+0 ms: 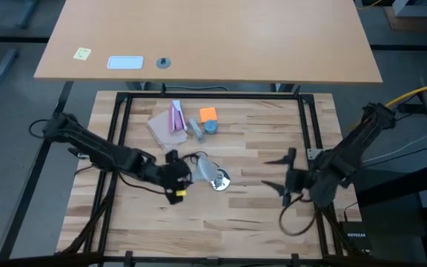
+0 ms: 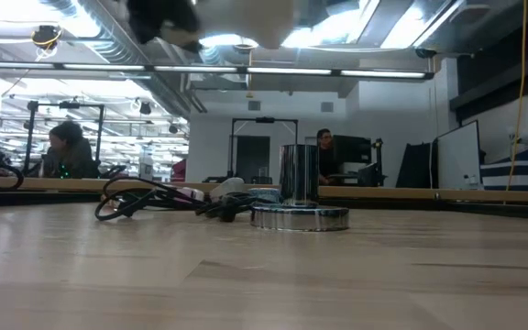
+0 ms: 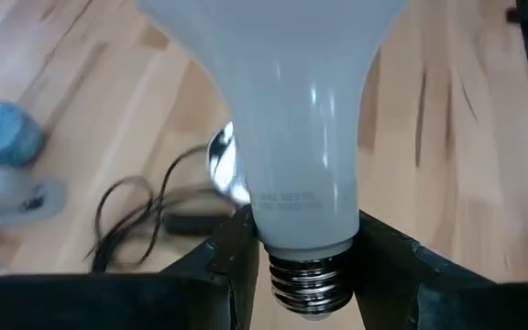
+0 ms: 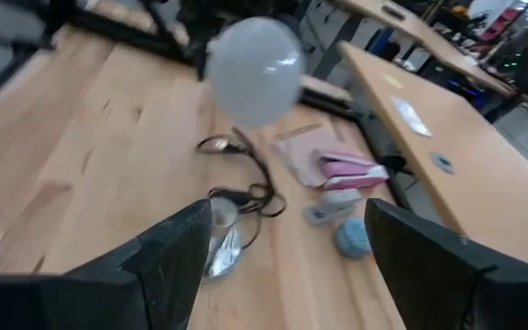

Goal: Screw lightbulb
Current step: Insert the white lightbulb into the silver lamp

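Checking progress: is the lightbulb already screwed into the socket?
No, the left gripper holds the lightbulb in the air, apart from the socket.

Your left arm reaches in from the left side toward the middle of the surface, and its end effector [image 3: 305, 266] is squeezed tight on the lightbulb [image 3: 287, 119], held up in the air. Your right arm is moving at the right side, its end effector [image 4: 287, 247] spread wide with nothing in it.
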`<action>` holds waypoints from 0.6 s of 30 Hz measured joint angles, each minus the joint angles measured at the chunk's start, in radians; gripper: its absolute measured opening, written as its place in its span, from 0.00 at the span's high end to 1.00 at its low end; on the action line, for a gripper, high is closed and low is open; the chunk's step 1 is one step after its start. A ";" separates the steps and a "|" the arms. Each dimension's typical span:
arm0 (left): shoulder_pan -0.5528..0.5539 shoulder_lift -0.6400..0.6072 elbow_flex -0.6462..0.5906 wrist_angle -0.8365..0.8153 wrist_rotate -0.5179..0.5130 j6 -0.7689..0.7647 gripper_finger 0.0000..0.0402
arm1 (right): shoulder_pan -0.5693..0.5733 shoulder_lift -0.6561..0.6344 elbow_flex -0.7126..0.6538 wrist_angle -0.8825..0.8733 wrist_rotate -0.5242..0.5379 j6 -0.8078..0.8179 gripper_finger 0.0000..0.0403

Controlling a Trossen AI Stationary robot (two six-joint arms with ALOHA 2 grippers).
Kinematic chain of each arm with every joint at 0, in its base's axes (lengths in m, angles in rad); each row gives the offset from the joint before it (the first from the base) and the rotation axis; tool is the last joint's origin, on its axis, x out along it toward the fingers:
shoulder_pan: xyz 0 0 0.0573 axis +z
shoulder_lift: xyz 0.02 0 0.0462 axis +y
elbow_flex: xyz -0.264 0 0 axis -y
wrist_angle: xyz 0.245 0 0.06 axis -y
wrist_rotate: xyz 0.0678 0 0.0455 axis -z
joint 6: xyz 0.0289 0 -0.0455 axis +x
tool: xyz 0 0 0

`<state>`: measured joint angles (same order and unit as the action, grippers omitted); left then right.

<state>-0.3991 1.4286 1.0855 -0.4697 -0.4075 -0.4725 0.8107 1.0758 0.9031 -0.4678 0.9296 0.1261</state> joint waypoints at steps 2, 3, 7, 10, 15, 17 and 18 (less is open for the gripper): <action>-0.001 0.052 0.000 0.100 -0.006 0.003 0.68 | -0.001 0.055 0.000 0.021 -0.003 -0.003 0.28; -0.001 0.076 0.000 0.153 -0.006 0.009 0.68 | -0.001 0.078 0.000 0.022 -0.003 -0.003 0.28; 0.003 0.133 0.000 0.321 -0.006 0.065 0.68 | -0.001 0.144 0.000 0.024 -0.007 -0.001 0.28; 0.018 0.130 0.001 0.373 -0.005 0.090 0.68 | 0.000 0.160 0.000 0.046 -0.008 0.000 0.28; 0.036 0.031 0.017 0.322 -0.006 0.143 0.68 | 0.000 0.158 0.000 0.082 -0.008 0.000 0.28; 0.036 -0.038 0.021 0.277 -0.007 0.165 0.68 | 0.000 0.157 0.000 0.082 -0.015 0.000 0.28; 0.037 -0.074 0.021 0.253 -0.007 0.170 0.68 | 0.000 0.157 0.000 0.082 -0.021 0.000 0.28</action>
<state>-0.3618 1.3549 1.1069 -0.2166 -0.4145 -0.3020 0.8108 1.2324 0.9031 -0.3859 0.9084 0.1259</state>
